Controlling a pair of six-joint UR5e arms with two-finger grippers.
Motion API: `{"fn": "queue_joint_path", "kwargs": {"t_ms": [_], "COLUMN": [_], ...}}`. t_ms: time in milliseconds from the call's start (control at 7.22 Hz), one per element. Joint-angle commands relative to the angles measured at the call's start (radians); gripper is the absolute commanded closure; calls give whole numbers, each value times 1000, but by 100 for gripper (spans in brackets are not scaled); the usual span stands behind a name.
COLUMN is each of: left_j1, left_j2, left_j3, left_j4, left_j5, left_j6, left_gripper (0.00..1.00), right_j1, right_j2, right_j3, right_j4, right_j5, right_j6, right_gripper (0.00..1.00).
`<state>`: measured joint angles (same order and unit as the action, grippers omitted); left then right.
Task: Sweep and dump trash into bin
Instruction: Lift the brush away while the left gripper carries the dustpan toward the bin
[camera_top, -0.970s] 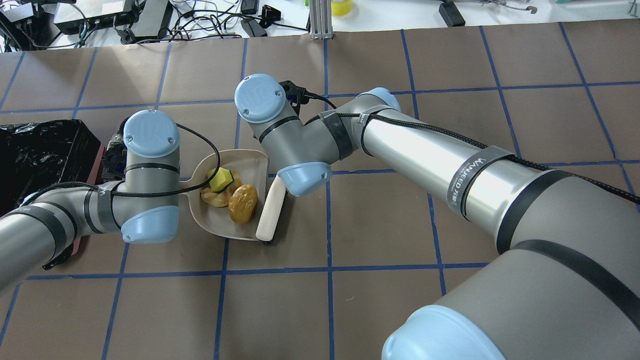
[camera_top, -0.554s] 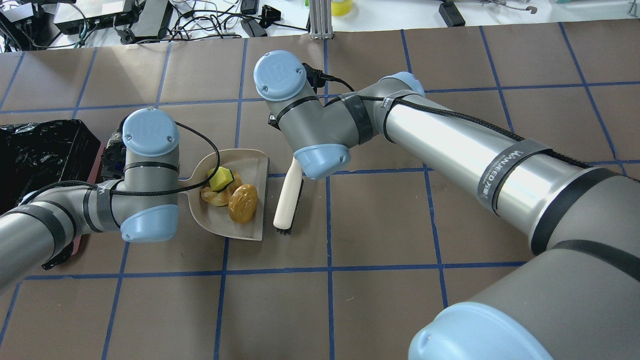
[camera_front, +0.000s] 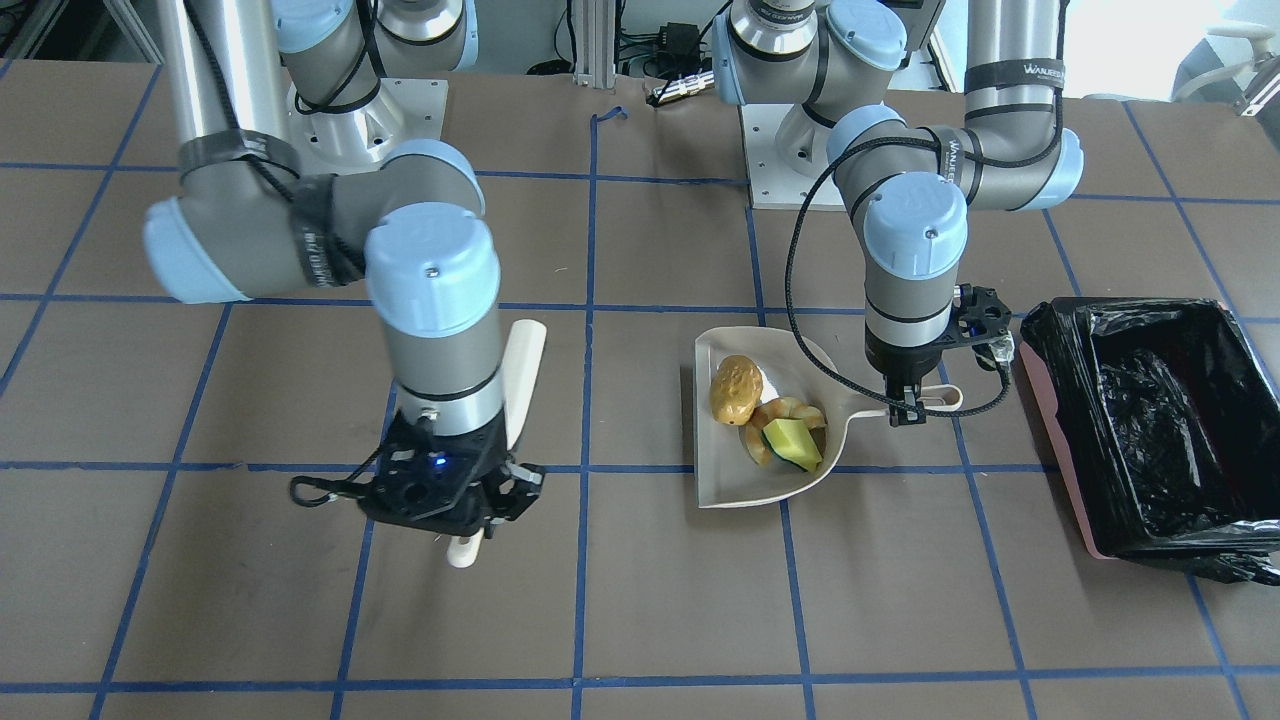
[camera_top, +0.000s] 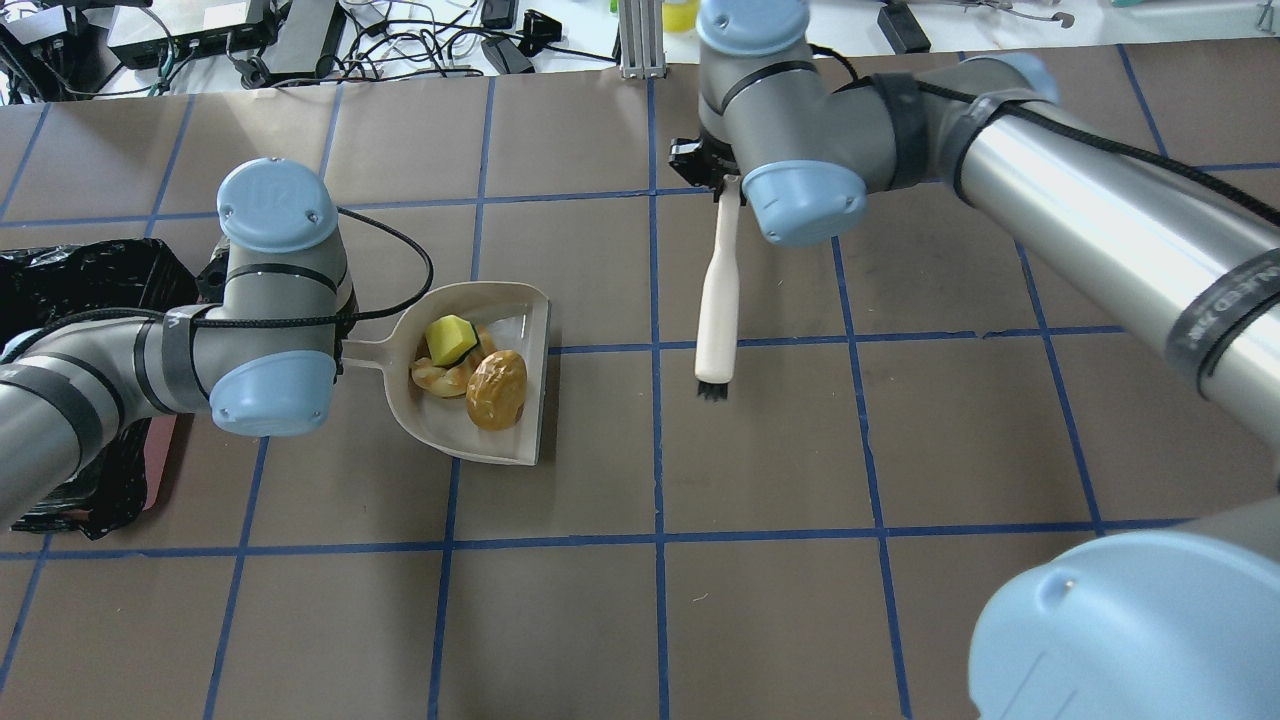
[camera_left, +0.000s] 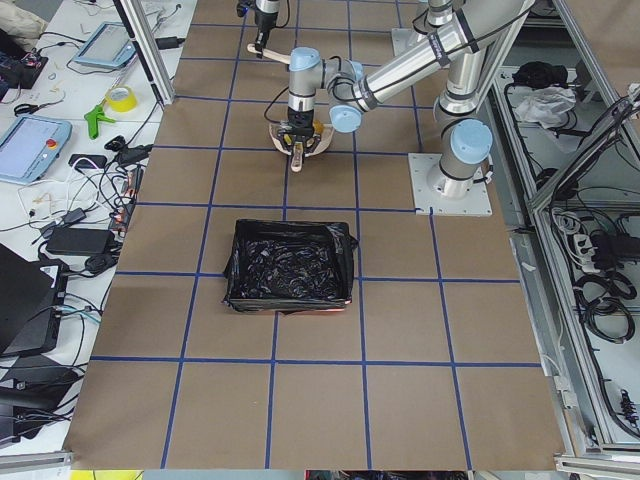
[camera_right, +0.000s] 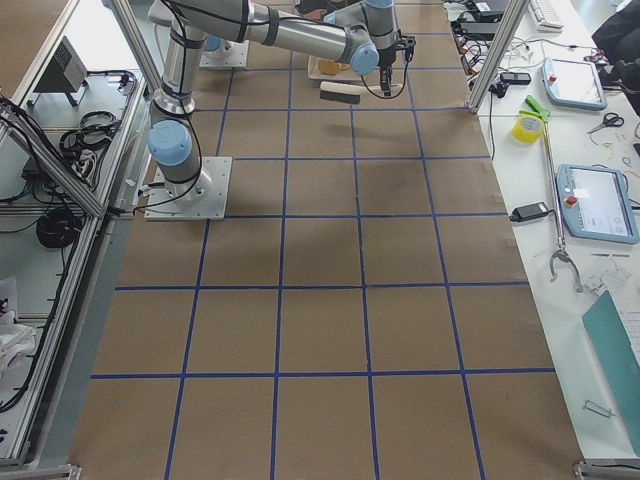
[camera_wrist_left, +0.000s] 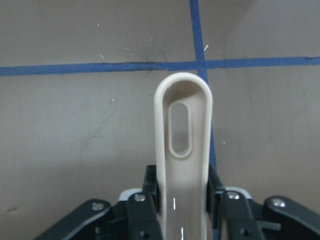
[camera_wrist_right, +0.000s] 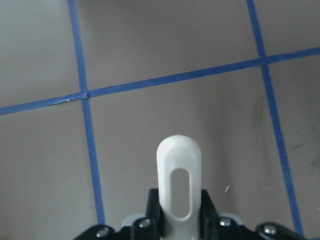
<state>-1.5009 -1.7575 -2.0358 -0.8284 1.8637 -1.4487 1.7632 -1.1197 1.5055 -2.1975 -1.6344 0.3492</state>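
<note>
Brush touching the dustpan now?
Apart. The overhead view shows a wide gap between the brush and the dustpan, along its open edge; the front-facing view agrees.

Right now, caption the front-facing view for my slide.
Left pincer holds the dustpan of trash near the bin; right pincer holds the brush apart.

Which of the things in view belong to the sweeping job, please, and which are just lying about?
Job: beige dustpan holding the potato-like lump, croissant and yellow-green wedge; cream-handled brush; black-lined pink bin.
Lying about: yellow tape roll; tablets; cables.
</note>
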Motion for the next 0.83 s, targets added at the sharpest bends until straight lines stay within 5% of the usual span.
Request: {"fn": "queue_joint_path", "kwargs": {"t_ms": [0,277,693], "left_j1": [25,111,284], "left_j2": [-3,9,4], "left_j3": [72,187,331], "left_j4": [-69,-156,-239], "left_j5": [-49,-193,-334], "left_j6": [7,20,135], "left_gripper": [100,100,100], "right_j1": [-164,-308,-431], "right_j2": [-14,17,173], "right_j3": [-2,-23,-178], "right_j4": [7,-7,-13], "right_j5": [43,93,122], "right_j6": [-253,-409,-527], "right_gripper": [100,100,100]}}
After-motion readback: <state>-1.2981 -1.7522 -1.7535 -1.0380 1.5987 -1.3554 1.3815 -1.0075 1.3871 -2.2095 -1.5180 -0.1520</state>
